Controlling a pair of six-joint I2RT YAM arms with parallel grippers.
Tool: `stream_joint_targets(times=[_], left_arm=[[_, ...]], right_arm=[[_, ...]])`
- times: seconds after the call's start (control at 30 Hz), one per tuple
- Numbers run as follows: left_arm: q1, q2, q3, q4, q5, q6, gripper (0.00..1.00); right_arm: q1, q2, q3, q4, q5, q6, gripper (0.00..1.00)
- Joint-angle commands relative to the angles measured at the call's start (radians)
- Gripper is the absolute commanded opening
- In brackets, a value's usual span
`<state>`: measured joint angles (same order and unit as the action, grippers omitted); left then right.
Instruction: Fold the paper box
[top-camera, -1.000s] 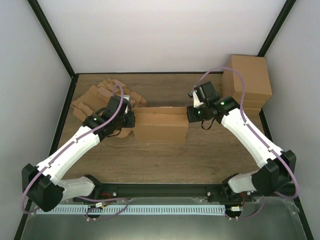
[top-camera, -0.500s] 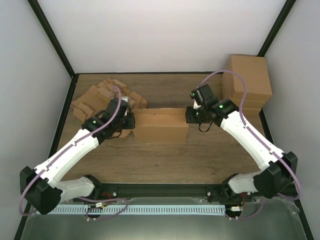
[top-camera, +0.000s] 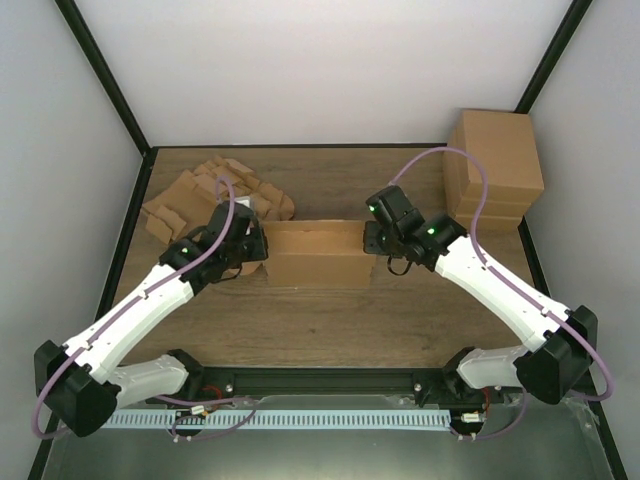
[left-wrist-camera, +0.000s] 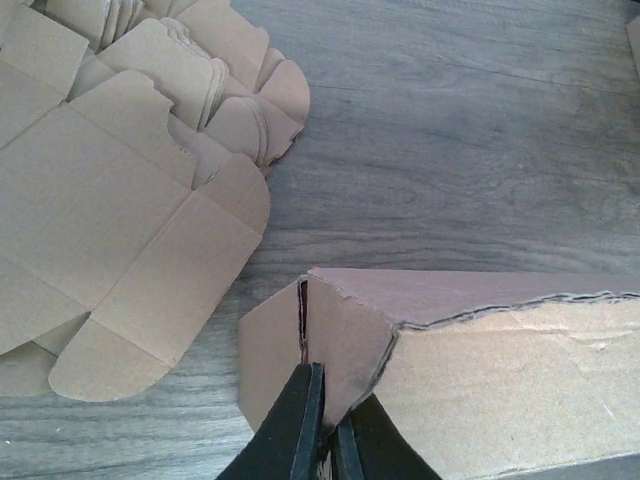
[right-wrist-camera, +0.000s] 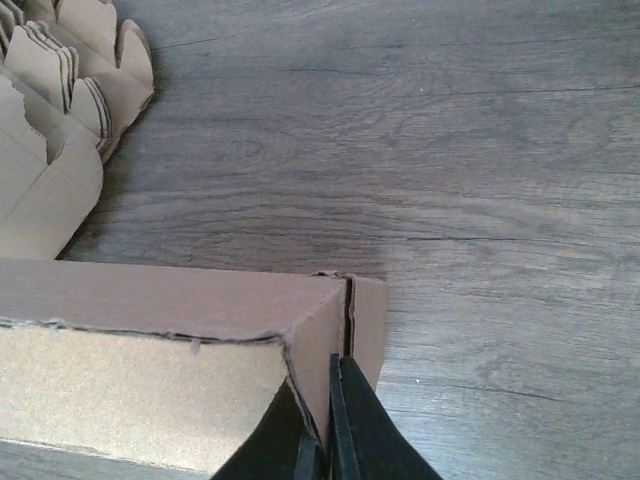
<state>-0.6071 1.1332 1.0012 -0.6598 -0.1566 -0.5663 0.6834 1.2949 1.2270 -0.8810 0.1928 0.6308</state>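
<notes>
The paper box (top-camera: 318, 255) stands half-formed in the middle of the table, its long walls up. My left gripper (top-camera: 262, 247) is at its left end. In the left wrist view the fingers (left-wrist-camera: 300, 425) are shut on the double-layered end wall of the box (left-wrist-camera: 500, 360). My right gripper (top-camera: 372, 240) is at its right end. In the right wrist view the fingers (right-wrist-camera: 355, 430) are shut on the folded end wall of the box (right-wrist-camera: 150, 300). The inside of the box is hidden.
A ragged heap of cardboard blanks (top-camera: 205, 190) lies at the back left, close behind my left gripper; it also shows in the left wrist view (left-wrist-camera: 120, 200) and the right wrist view (right-wrist-camera: 60, 100). A tall block of cardboard boxes (top-camera: 495, 165) stands at the back right.
My right wrist has turned at the box's right end. My left arm has barely moved. The box has shifted slightly left and stays held at both ends.
</notes>
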Motion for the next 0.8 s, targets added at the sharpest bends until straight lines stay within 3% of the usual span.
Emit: stream_joint_targets(times=[0.0,0.77], left_arm=[[0.003,-0.035,-0.029,0.004,-0.041,-0.051,0.04],[0.003,-0.029,-0.029,0.006,-0.047,-0.037,0.04]], right_arm=[[0.029,0.010,-0.012,-0.040,0.108,0.056,0.01],[0.032,0.034,0.038,-0.091,0.179,-0.031,0.01]])
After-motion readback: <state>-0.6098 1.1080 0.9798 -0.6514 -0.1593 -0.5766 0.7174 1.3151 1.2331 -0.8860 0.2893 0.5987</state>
